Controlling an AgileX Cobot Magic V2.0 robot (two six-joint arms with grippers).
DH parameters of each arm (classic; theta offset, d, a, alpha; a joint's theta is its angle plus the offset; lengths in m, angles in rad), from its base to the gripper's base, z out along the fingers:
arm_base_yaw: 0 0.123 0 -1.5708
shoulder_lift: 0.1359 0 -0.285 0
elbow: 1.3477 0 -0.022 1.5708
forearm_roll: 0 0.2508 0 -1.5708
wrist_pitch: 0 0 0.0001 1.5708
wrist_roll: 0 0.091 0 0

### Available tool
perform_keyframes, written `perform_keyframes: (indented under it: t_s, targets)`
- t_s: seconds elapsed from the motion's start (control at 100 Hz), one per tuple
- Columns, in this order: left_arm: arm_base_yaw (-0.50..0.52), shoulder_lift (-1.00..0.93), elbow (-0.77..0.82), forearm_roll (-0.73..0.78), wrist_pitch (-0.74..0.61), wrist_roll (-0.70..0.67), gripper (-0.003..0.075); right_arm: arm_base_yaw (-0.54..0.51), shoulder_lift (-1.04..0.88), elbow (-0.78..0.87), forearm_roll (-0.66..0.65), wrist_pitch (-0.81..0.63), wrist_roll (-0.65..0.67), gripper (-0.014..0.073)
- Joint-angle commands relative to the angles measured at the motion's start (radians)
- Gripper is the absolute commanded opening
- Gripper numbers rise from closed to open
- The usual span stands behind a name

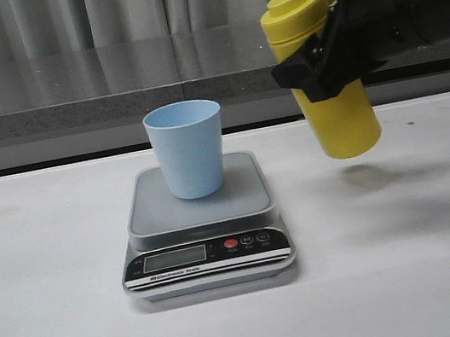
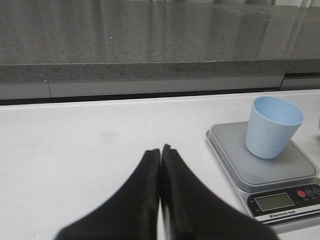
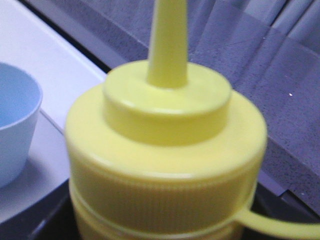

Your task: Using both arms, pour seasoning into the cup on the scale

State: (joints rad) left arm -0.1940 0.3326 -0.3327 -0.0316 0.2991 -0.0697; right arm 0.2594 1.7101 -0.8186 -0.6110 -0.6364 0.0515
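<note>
Nearest to me, the scale (image 1: 202, 224) sits on the white table (image 1: 60, 317), display panel facing front, the digits too small to read. The cup (image 1: 188, 148) stands upright on the scale platform, roughly centred; from the left wrist view its inside looks empty. So cup placement counts as done.

My left tool (image 2: 160, 165) is high over bare table, well to the left of the scale, its two fingers pressed together with nothing between them. It is out of the front view. It has no contact with the cup or the scale.

Further back and to the right, my right tool (image 1: 315, 62) is clamped around the upper middle of the seasoning bottle (image 1: 323, 74). The bottle is lifted clear of the table, with its shadow visible underneath, and is only slightly tilted, nozzle up. It hangs beside the scale, not over the cup. The nozzle tip runs out of the right wrist view, so I cannot tell whether it is capped; a thin yellow strand leaves the collar.

Judgement: pick-up finished, pour not yet begun. Remaining: carry the bottle over the cup, tip the nozzle down, dispense. Behind everything, a grey ledge (image 1: 65, 91) and curtains (image 1: 96, 17).
</note>
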Motion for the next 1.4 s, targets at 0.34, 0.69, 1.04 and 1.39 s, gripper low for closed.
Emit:
perform_keyframes:
  t_s: [0.34,0.69,1.04,1.39]
  targets:
    - [0.002,0.008,-0.026,-0.004,-0.08,-0.007,-0.002,0.153,-0.049,-0.31,-0.32,0.509,-0.012,0.0238]
    - [0.002,0.008,-0.026,-0.004,-0.08,-0.007,-0.002,0.236,-0.013,-0.371,-0.642,0.708,-0.012,0.0238]
    - [0.002,0.008,-0.026,-0.004,-0.08,-0.007,-0.002,0.299,0.033,-0.371,-0.869,0.844,-0.012,0.0238]
    - [0.002,0.008,-0.026,-0.004,-0.08,-0.007,-0.002,0.299,0.033,-0.371,-1.002,0.911,-0.012,0.0238]
